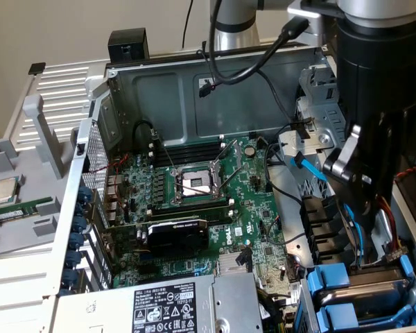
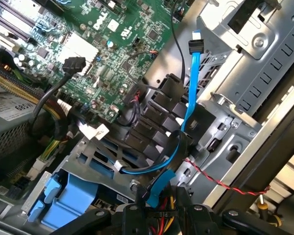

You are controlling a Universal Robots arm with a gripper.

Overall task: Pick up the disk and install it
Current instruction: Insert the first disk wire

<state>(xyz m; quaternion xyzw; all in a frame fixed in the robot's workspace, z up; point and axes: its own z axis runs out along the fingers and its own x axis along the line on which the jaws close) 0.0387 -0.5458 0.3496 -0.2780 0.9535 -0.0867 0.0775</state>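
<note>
A blue plastic carrier frame (image 1: 327, 276) sits in the drive cage (image 1: 312, 208) at the exterior view's lower right, with a dark flat body (image 1: 364, 290) between its blue ends. The wrist view shows the same blue frame (image 2: 63, 196) seated in the grey cage. I cannot tell whether this is the disk or the similar drive. My gripper (image 1: 378, 198) hangs on the black wrist just above that cage, over the bundle of cables. In the wrist view the gripper (image 2: 171, 221) has a black plug with red and yellow wires in front of it. No disk shows in it.
The open computer case holds a green motherboard (image 1: 215, 208) with a processor socket (image 1: 194, 184) and a black card (image 1: 177, 232). A blue data cable (image 2: 192, 83) and a red-black twisted wire (image 2: 220, 183) cross the cage. A small square chip (image 1: 5, 189) lies on the grey side panel at the exterior view's left.
</note>
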